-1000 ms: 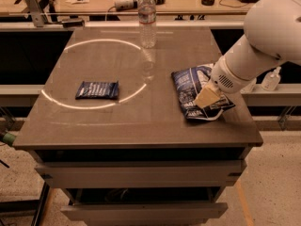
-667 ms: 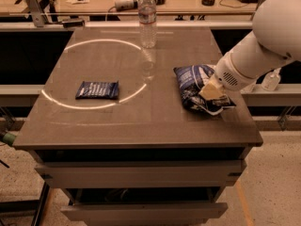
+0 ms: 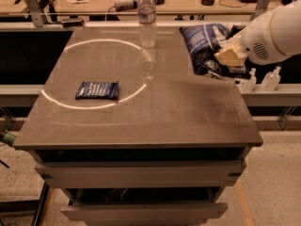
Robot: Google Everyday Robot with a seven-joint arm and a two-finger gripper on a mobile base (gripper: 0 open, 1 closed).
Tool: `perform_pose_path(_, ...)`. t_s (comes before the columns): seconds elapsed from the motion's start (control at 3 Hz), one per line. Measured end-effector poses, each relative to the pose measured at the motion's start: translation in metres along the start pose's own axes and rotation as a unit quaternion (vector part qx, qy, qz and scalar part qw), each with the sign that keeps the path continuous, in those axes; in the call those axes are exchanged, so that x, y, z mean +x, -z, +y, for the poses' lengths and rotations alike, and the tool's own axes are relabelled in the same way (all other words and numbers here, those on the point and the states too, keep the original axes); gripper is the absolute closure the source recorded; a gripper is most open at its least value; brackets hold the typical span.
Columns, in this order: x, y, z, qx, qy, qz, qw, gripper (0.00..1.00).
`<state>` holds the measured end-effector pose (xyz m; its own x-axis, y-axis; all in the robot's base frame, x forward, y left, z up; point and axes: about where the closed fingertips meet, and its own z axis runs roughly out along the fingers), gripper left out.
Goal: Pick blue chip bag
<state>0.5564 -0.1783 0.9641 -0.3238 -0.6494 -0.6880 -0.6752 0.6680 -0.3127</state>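
Camera view shows the pincer [image 3: 231, 54] closed on the blue chip bag [image 3: 203, 44], held above the surface [image 3: 188, 112] at 2 o'clock.

The bag [image 3: 201, 42] no longer lies on the table [image 3: 188, 117] near the middle of its right edge. It now hangs clear of the surface, raised in front of the far right corner, and covers that corner from view. The bag's orientation has changed: it was lying flat and now hangs more upright, with its printed face turned toward the camera.

The gripper [image 3: 229, 55] has risen with the bag from the right edge to the far right corner. It remains clamped on the bag's right side. The arm [image 3: 275, 29] has withdrawn upward and to the right, so less of it overlaps the table.
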Motion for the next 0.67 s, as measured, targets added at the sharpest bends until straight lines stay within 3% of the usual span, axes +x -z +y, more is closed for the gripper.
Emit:
perform_pose_path(0.33, -0.0261, 0.0388, -0.0216, 0.02, 0.005, -0.068, 0.9975, 1.0)
perform_pose_path(0.67, -0.032, 0.0432, -0.0194, 0.018, 0.007, -0.075, 0.997, 1.0)
